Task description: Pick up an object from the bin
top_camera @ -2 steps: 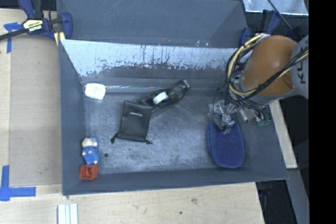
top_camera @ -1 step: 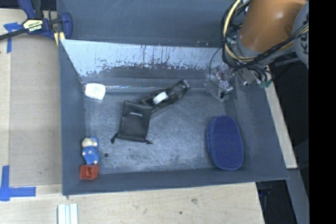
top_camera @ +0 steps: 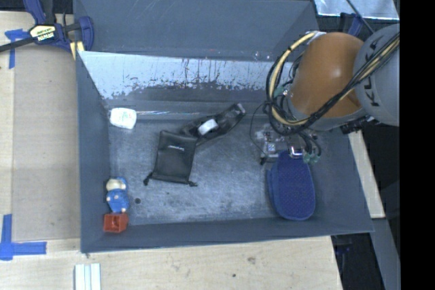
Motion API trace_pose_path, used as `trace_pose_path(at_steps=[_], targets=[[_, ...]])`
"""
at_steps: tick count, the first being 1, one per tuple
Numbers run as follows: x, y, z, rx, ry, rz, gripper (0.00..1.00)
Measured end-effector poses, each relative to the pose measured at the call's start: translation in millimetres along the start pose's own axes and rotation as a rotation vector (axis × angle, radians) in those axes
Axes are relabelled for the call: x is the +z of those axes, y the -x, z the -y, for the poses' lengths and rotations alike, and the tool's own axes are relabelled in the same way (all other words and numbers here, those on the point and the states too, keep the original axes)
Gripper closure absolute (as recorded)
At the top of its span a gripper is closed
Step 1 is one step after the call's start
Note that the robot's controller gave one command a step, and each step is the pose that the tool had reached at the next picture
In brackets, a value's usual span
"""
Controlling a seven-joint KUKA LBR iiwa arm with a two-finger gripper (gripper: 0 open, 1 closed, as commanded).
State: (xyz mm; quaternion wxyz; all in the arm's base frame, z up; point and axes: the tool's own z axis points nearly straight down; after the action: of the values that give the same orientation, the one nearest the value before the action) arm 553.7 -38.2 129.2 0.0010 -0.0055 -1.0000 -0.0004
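My gripper (top_camera: 284, 147) hangs low at the right side of the bin, below the arm's orange cover. It is right over the far end of a blue oval pad with a dotted surface (top_camera: 293, 191), which lies flat against the bin's right wall. Whether it touches the pad I cannot tell. To the left of the gripper, near the back wall, lies a black tool with a white label (top_camera: 219, 123).
A black flat pouch (top_camera: 174, 158) lies mid-bin. A white lump (top_camera: 124, 118) sits at the back left. A small blue figure (top_camera: 117, 193) and a red block (top_camera: 115, 223) are in the front left corner. Arm and cables crowd the right rim.
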Motion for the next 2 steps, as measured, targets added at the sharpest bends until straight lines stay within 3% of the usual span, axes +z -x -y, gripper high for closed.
trace_pose_path(at_steps=[1, 2], targets=[[-1, 1.2, 1, -0.002, -0.001, 0.003, 0.00], [42, 48.0, -43, 0.033, -0.007, -0.007, 0.00]])
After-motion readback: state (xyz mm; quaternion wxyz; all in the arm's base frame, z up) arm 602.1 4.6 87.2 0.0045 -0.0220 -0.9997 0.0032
